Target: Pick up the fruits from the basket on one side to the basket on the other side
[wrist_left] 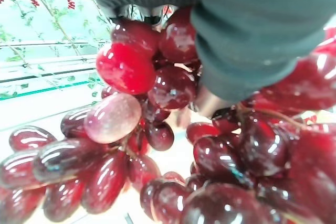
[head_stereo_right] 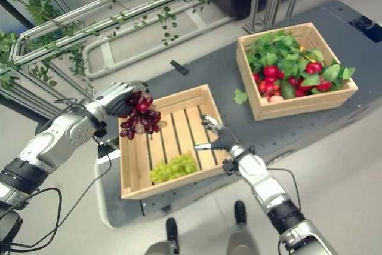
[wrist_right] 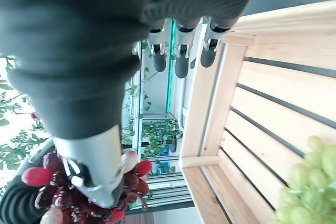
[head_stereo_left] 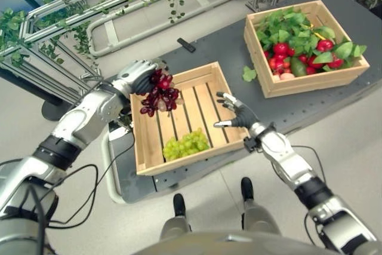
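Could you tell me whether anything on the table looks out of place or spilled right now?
One small thing: a loose green leaf lies on the grey table just outside the leaf-filled crate, beside its near corner, as if it fell out. Otherwise the green grapes sit in the slatted crate, and the left robot hand holds the red grapes.

1. left hand (head_stereo_left: 138, 76): fingers curled over the top of the red grapes (head_stereo_left: 160, 92); grip readable.
2. left wrist view: red grapes run past the picture's edges; stem mostly hidden.
3. far crate (head_stereo_left: 310, 76): fruit half buried under leaves (head_stereo_left: 292, 28); kinds too small to tell.
4. small dark object (head_stereo_left: 185, 45) near the platform's (head_stereo_left: 227, 52) far edge: too small to identify.
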`<state>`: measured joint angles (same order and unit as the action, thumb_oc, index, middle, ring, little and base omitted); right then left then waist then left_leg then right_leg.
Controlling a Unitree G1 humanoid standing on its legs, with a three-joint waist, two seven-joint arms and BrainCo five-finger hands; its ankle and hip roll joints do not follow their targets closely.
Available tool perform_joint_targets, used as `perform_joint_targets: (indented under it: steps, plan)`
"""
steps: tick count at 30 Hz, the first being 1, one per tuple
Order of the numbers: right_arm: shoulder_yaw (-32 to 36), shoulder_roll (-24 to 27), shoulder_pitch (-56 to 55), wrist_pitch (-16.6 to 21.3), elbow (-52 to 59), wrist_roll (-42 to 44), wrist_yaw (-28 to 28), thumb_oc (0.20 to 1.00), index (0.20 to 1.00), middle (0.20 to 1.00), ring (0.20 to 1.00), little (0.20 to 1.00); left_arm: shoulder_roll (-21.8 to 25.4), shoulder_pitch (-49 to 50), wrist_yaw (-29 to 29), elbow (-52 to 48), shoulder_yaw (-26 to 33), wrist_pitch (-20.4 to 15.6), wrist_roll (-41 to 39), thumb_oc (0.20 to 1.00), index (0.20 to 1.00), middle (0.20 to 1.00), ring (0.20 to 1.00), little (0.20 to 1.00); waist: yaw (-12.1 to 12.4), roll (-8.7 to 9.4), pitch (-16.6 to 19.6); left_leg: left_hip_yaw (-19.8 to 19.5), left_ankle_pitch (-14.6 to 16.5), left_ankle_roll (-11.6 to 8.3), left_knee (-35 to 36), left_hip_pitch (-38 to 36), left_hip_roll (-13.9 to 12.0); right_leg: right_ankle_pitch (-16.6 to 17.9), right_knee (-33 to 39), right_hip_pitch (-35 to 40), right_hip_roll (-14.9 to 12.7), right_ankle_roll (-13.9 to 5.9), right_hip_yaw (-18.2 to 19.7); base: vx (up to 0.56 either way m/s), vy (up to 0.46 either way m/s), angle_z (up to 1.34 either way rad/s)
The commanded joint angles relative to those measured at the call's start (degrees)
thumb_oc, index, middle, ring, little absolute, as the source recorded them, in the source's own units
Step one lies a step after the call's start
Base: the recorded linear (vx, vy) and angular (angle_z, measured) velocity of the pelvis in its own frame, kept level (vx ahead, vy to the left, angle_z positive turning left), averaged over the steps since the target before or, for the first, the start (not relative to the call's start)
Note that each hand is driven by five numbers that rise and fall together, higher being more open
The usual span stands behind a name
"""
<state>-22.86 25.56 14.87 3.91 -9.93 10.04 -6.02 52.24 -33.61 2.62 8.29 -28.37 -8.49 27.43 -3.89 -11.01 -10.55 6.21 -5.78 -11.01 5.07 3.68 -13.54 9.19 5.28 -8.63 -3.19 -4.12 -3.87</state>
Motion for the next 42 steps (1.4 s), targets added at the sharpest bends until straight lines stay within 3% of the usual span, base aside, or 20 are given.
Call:
perform_joint_targets:
  steps: [1,11,25,33,42]
  plan:
    - [2.39,-0.56,1.21,4.12,2.30,-0.48,-0.20,1.000,1.000,1.000,1.000,1.000,1.59,-2.40,-0.95,-1.21,2.15,-1.50,0.82,0.200,0.200,0.200,0.200,0.200,-1.30,-0.36,1.89,-1.16,0.95,1.48,-3.27,4.13,1.75,-12.54,-1.68,5.70,0.16,-2.94,-0.29,0.00,0.000,0.00]
    - [3.54,-0.57,3.28,3.30,3.24,-1.95,0.77,1.000,1.000,1.000,1.000,1.000,0.15,1.36,-0.19,-2.00,3.16,-1.47,2.24,0.200,0.200,0.200,0.200,0.200,-1.01,-0.12,2.10,-1.09,1.25,1.60,-3.53,4.14,1.80,-12.69,-1.64,5.98,0.14,-2.82,-0.28,0.00,0.000,0.00]
    - [-4.88,-8.74,20.20,0.13,-2.28,-6.06,3.53,1.000,1.000,1.000,1.000,1.000,-8.58,-0.74,-2.74,-0.83,-1.01,0.13,4.46,0.200,0.200,0.200,0.200,0.200,0.25,0.12,2.78,-1.47,1.19,1.58,-3.34,3.92,1.76,-13.26,-1.77,6.51,0.53,-2.10,-0.32,0.00,-0.001,0.01]
    - [-8.35,-12.16,27.13,-0.48,-8.59,-2.58,4.95,1.000,1.000,1.000,1.000,1.000,-10.49,-5.73,-6.76,1.83,-4.62,0.77,9.31,0.200,0.200,0.200,0.200,0.200,0.88,0.26,3.16,-1.88,1.12,1.37,-3.36,3.86,1.79,-13.75,-1.96,7.16,0.78,-1.84,-0.82,0.00,0.000,0.00]
    - [-9.14,-11.27,28.25,1.00,-5.01,3.05,3.91,1.000,1.000,1.000,1.000,1.000,-9.54,-10.07,-9.64,5.84,-5.69,1.15,8.96,0.200,0.200,0.200,0.200,0.200,0.84,0.43,3.05,-2.28,1.19,1.22,-3.48,3.70,1.98,-13.94,-2.21,7.46,0.78,-1.86,-1.50,0.00,0.000,0.00]
